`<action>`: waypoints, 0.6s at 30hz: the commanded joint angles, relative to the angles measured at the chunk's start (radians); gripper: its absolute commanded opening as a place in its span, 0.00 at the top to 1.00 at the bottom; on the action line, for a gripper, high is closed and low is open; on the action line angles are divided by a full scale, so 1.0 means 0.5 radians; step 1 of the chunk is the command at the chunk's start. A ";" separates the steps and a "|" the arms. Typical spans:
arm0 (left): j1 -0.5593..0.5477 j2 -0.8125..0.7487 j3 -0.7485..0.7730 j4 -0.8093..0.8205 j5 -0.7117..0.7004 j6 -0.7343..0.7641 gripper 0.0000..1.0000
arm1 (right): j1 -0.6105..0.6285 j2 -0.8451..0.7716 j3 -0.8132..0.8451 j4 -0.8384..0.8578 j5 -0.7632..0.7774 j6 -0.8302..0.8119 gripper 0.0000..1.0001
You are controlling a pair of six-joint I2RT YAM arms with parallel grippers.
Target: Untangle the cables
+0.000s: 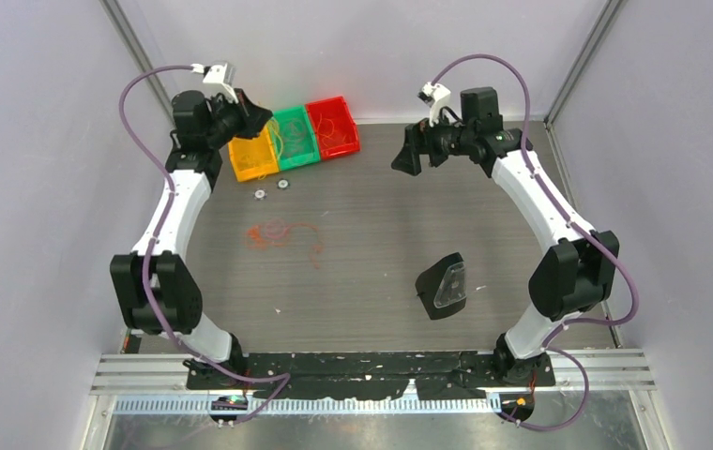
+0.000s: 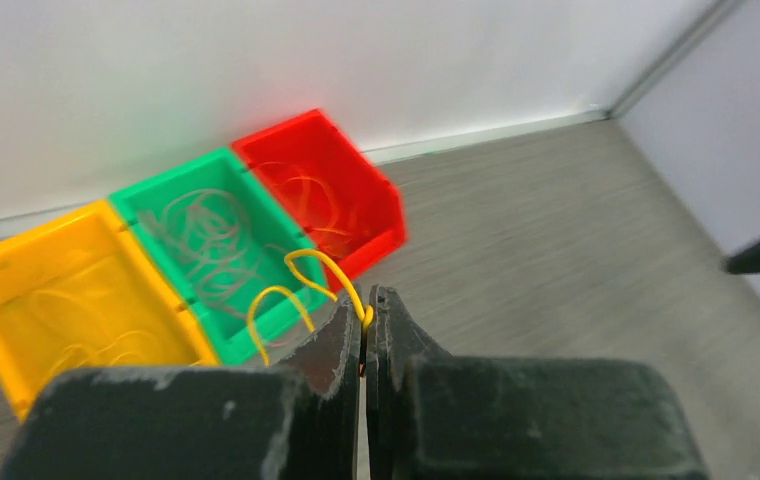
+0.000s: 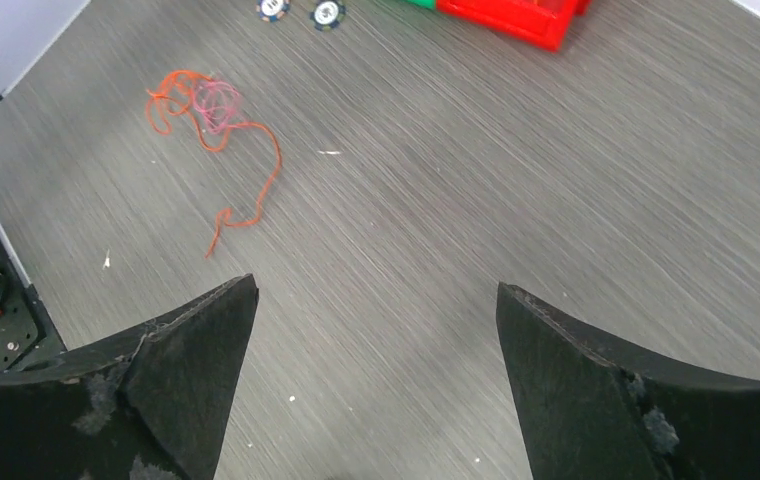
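Observation:
My left gripper [image 2: 367, 302] is shut on a thin yellow cable [image 2: 301, 275] and holds it in the air above the yellow bin [image 2: 56, 300] and green bin [image 2: 218, 240]; from above the gripper [image 1: 257, 116] sits over the bins. An orange cable tangled with a pink one [image 1: 278, 234] lies on the table left of centre, also in the right wrist view [image 3: 211, 120]. My right gripper [image 3: 376, 300] is open and empty, raised at the back right [image 1: 407, 150], far from the tangle.
The red bin [image 1: 334, 127] holds orange cables, the green bin [image 1: 295, 137] grey ones, the yellow bin [image 1: 251, 157] yellow ones. Two poker chips [image 1: 271, 189] lie in front of the bins. A black stand with a clear plate [image 1: 444, 286] stands right of centre.

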 commanded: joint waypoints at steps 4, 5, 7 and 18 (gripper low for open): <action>0.090 0.296 0.324 -0.144 -0.373 0.394 1.00 | -0.052 -0.194 -0.051 -0.085 0.092 -0.117 0.05; 0.088 0.351 0.380 -0.172 -0.420 0.427 1.00 | -0.059 -0.202 -0.063 -0.087 0.097 -0.123 0.05; 0.096 0.459 0.466 -0.181 -0.516 0.488 1.00 | -0.070 -0.204 -0.069 -0.101 0.107 -0.136 0.05; 0.179 1.195 1.223 -0.338 -0.630 0.370 1.00 | -0.101 -0.169 -0.049 -0.148 0.152 -0.158 0.05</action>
